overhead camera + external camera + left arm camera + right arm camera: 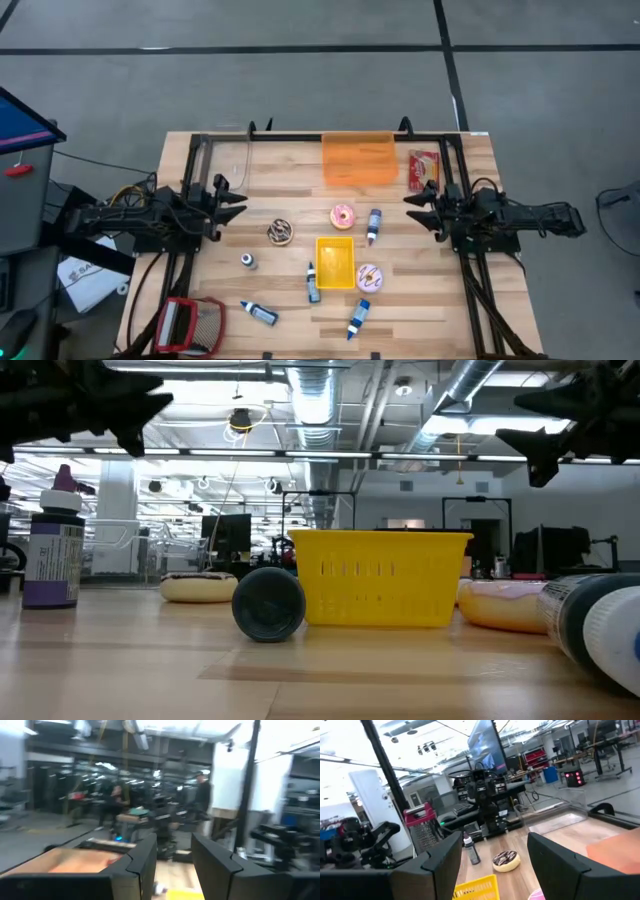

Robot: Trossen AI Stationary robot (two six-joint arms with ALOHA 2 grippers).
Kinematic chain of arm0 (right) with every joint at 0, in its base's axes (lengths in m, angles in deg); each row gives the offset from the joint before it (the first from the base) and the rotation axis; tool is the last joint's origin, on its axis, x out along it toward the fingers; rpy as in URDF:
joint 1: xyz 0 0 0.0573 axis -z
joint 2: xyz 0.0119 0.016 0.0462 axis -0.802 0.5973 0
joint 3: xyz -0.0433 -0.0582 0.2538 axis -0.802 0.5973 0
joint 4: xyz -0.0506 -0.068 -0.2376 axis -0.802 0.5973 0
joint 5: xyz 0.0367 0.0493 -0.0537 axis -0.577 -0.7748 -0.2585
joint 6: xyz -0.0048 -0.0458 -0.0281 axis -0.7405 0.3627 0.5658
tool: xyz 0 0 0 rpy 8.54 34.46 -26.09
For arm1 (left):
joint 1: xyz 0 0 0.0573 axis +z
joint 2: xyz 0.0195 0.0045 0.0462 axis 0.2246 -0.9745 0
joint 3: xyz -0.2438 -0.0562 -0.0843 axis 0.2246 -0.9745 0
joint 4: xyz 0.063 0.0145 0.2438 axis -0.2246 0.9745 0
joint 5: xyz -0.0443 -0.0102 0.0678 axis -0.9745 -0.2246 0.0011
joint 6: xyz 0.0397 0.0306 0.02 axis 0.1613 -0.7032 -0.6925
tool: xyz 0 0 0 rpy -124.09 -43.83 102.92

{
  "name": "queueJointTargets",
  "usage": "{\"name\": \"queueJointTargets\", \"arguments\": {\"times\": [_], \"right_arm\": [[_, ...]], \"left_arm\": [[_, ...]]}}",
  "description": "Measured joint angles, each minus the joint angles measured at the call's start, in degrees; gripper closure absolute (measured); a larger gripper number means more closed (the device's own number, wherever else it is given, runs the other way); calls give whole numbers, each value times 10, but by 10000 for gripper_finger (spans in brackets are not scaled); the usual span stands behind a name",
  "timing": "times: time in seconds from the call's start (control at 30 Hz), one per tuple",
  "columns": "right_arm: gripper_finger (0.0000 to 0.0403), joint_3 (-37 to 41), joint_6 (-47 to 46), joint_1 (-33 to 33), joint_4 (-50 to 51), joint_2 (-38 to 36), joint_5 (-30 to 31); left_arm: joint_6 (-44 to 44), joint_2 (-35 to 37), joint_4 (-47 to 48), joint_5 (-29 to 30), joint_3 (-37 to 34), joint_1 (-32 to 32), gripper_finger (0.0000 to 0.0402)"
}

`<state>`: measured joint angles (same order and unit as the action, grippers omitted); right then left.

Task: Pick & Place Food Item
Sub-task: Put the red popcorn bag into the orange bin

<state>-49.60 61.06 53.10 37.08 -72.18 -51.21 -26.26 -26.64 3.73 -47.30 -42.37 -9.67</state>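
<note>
Three doughnuts lie flat on the wooden table: a pink one [342,215], a chocolate one [281,232] and a lilac one [369,277]. A yellow basket [335,262] stands between them, and a red snack packet [424,168] lies at the far right. My left gripper [238,203] hovers at the table's left side, its fingers a narrow gap apart [172,845] with nothing between them. My right gripper [412,208] hovers at the right side, partly open and empty. Both are raised above the table and point roughly level toward its middle.
An orange tray [358,160] sits at the far middle. Several small bottles lie or stand around the basket, such as one [373,225] beside the pink doughnut and one [258,313] at the near left. A red mesh basket [190,325] stands at the near left corner.
</note>
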Motion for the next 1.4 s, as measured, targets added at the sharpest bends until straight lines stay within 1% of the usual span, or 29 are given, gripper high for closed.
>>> {"name": "queueJointTargets", "arguments": {"times": [0.07, 0.13, 0.23, 0.4, 0.5, 0.57, 0.67, 0.73, 0.83, 0.9, 0.93, 0.97, 1.0, 1.03, 1.1, 1.13, 1.17, 1.2, 1.23, 1.27, 1.3, 1.37, 1.4], "right_arm": [[184, 0, 11, -5, 0, 0, 0], [188, 0, 14, -10, 0, 2, 0], [205, 0, 16, -22, -8, 13, -1], [237, 0, 17, -48, -48, 42, -3], [244, 0, 28, -74, -70, 67, 0], [244, 0, 33, -91, -97, 86, 25], [245, 0, 25, -119, -146, 113, 36], [245, -1, 18, -147, -207, 132, 33], [249, -13, 51, -216, -303, 174, 32], [254, -38, 99, -273, -351, 212, 53], [257, -55, 123, -302, -350, 233, 80], [261, -73, 148, -329, -333, 253, 123], [264, -94, 170, -358, -302, 275, 184], [267, -123, 189, -386, -252, 295, 266], [269, -196, 194, -442, -101, 334, 454], [270, -236, 170, -468, -6, 358, 549], [270, -276, 128, -493, 91, 383, 630], [270, -315, 78, -514, 182, 410, 692], [270, -352, 23, -531, 264, 434, 735], [270, -387, -25, -545, 331, 461, 759], [270, -415, -66, -551, 383, 483, 767], [272, -463, -116, -544, 445, 523, 752], [273, -484, -129, -529, 462, 542, 726]], "left_arm": [[8, 0, 2, -44, 0, 0, 282], [18, -3, 1, -64, 0, 0, 282], [16, -4, -23, -63, 0, 0, 282], [-1, -3, -123, -65, 0, 0, 282], [-6, -4, -131, -65, 0, 0, 282], [-7, -15, -135, -53, 0, 0, 282], [-19, -49, -149, -17, 1, 0, 282], [-37, -85, -155, -11, 14, 0, 282], [-66, -148, -186, -28, 47, 0, 282], [-87, -190, -207, -50, 74, 0, 282], [-98, -208, -211, -61, 93, 0, 282], [-112, -222, -212, -72, 110, 0, 282], [-125, -234, -208, -83, 126, 0, 282], [-141, -244, -202, -91, 142, 0, 282], [-169, -256, -191, -97, 165, 0, 282], [-182, -259, -186, -97, 173, 0, 282], [-193, -259, -180, -96, 179, 0, 282], [-199, -257, -173, -97, 181, 0, 282], [-206, -256, -171, -98, 181, 0, 282], [-210, -252, -168, -103, 181, 0, 282], [-211, -245, -162, -120, 181, 0, 282], [-210, -232, -163, -158, 182, -1, 282], [-209, -224, -158, -173, 182, -3, 282]]}}
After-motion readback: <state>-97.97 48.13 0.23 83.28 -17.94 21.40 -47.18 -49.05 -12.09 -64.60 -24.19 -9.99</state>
